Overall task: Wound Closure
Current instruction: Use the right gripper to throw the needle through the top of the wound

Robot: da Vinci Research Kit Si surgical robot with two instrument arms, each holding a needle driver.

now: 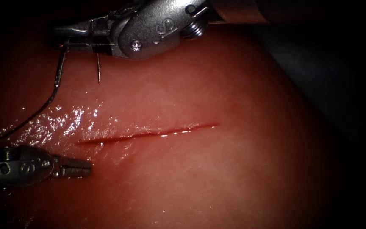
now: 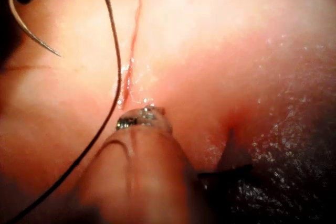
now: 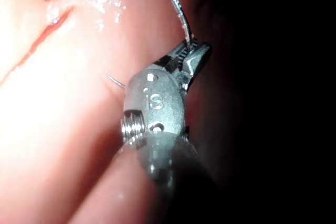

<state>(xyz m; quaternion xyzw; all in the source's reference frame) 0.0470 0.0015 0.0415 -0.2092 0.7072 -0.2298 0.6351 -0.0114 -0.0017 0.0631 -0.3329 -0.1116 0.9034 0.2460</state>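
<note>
Endoscope view: your right tool (image 1: 70, 40) gripped the needle (image 1: 98, 68) mid-curve, clear of the tissue (image 1: 234, 169), tip pointing down at it above the cut (image 1: 149, 133). Thread (image 1: 43, 106) trailed left. Both wrists read "S". Your left tool (image 1: 81, 167) was closed, holding nothing, at the cut's left end.
</note>
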